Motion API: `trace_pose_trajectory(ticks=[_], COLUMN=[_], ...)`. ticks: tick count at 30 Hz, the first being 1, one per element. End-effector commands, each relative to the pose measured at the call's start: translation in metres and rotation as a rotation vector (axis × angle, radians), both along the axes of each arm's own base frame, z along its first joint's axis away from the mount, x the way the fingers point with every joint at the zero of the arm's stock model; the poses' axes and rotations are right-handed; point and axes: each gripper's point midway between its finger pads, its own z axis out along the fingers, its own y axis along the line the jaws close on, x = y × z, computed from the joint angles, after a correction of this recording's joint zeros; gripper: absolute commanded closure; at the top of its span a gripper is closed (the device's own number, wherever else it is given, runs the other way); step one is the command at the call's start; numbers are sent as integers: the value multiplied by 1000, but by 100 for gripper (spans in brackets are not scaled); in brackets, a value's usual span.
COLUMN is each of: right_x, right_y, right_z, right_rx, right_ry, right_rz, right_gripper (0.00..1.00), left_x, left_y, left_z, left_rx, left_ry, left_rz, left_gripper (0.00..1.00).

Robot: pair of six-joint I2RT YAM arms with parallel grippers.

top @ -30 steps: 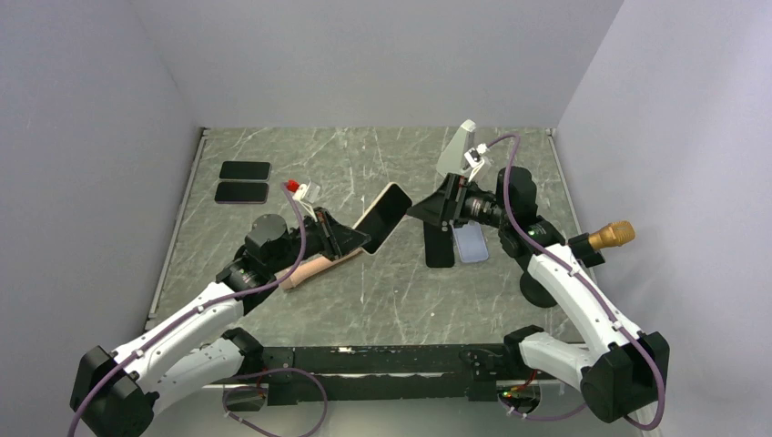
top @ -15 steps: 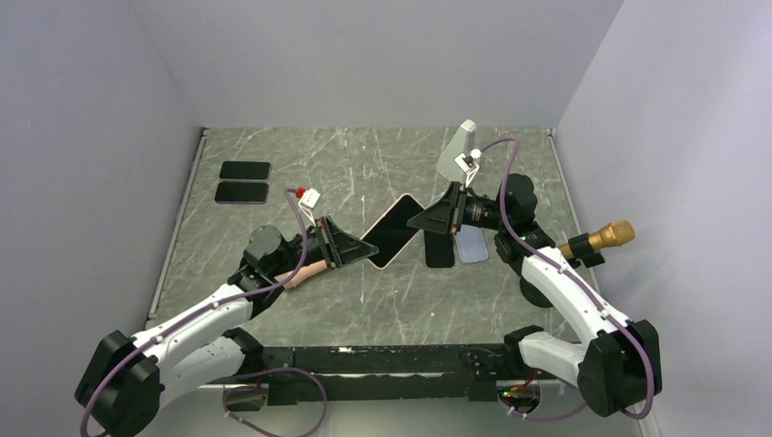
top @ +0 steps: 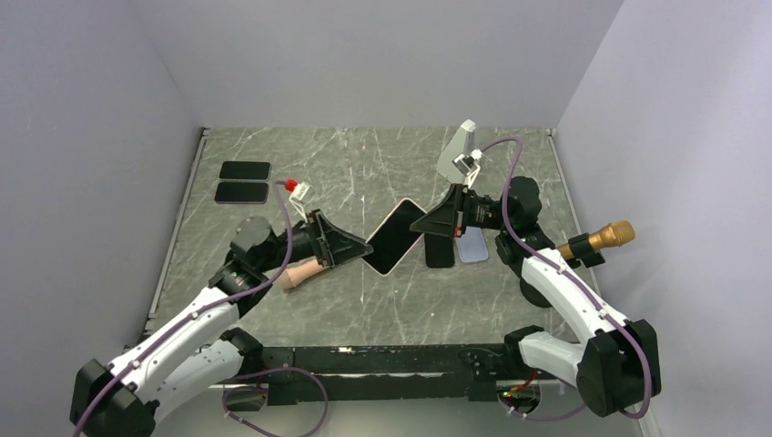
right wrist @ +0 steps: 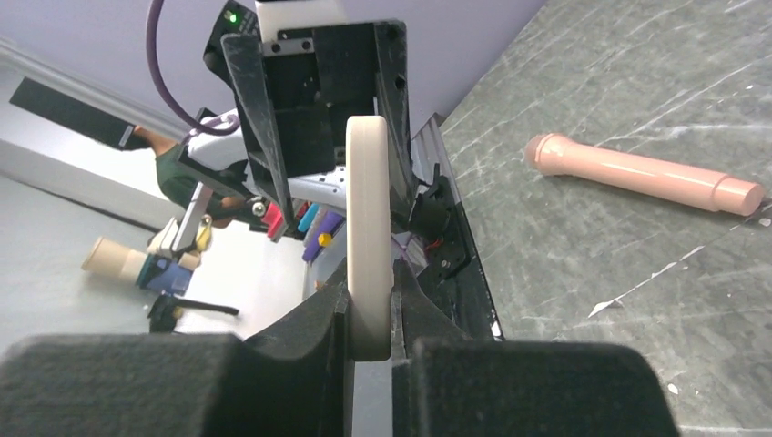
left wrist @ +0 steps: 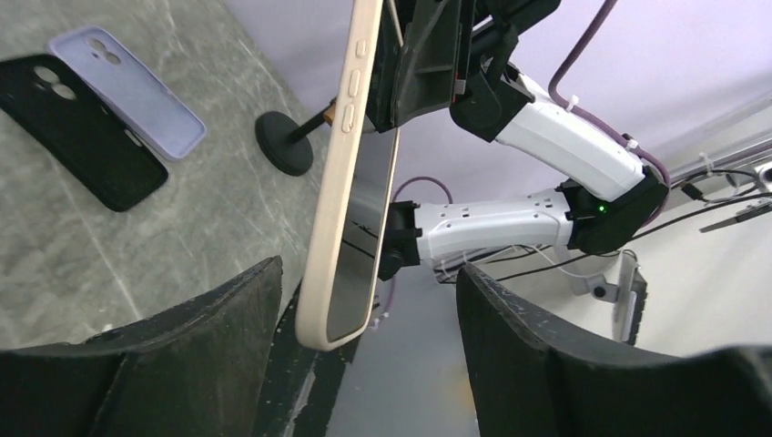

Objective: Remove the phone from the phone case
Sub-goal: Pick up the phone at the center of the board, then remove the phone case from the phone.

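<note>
A phone [top: 393, 238] with a dark screen sits in a cream phone case [left wrist: 341, 137] and hangs above the table's middle, between both arms. My right gripper [top: 421, 223] is shut on its right end; in the right wrist view the case's edge [right wrist: 369, 228] is squeezed between the two pads of that gripper [right wrist: 369, 314]. My left gripper [top: 357, 248] is open at the phone's other end. In the left wrist view the cased phone's lower corner [left wrist: 339, 309] stands between this gripper's [left wrist: 364, 300] spread fingers, close to the left one, with a wide gap to the right one.
A black case [top: 440, 250] and a lavender case [top: 471, 244] lie under the right gripper. Two black phones [top: 245, 170] lie at the back left. A pink cylinder [top: 300, 273] lies under the left arm. A gold microphone [top: 601, 238] on a stand stands at the right.
The right gripper has shut on the cased phone's right end. The left gripper has opened and let go of the other end. The phone still hangs between the two arms.
</note>
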Motion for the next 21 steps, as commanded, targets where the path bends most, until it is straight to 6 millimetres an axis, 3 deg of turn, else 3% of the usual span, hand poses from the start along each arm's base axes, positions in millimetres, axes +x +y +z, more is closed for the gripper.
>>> trace_pose_trajectory(ticks=[1, 9, 16, 21], right_x=[-16, -26, -27, -25], right_y=[-5, -9, -9, -9], right_z=[30, 46, 51, 51], right_rx=[37, 76, 81, 83], right_ry=[-118, -132, -139, -137], right_rz=[82, 122, 127, 123], right_gripper=[100, 100, 100, 100], left_x=[4, -15, -28, -37], left_y=[17, 13, 12, 11], left_z=[8, 2, 14, 16], left_rx=[30, 65, 26, 17], left_ry=[-102, -190, -276, -298], left_rz=[25, -157, -235, -308], left_gripper=[27, 37, 59, 60])
